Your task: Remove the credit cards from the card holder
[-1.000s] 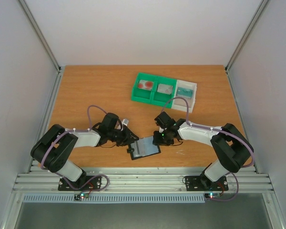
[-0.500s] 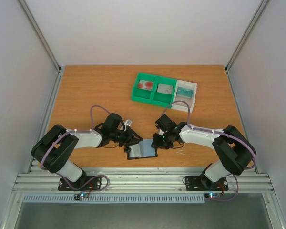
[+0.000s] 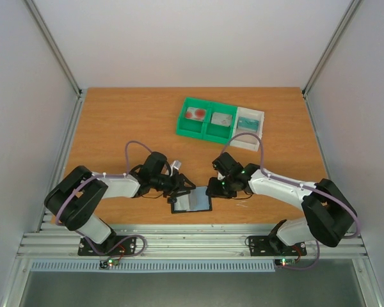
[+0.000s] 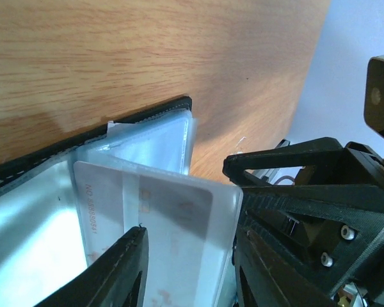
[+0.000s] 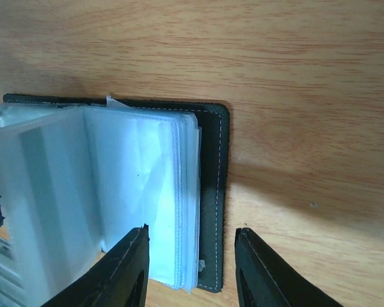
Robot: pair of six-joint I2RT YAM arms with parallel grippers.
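Fanning up from open card holder (image 5: 212, 192), clear sleeves (image 5: 141, 192), green tray (image 3: 191, 131) well apart

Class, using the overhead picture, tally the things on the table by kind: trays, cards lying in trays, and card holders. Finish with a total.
Trays: 2, the green tray and the white tray
Cards in trays: 3, the red-marked card, the grey card and the teal card
Card holders: 1, the card holder
Total: 6
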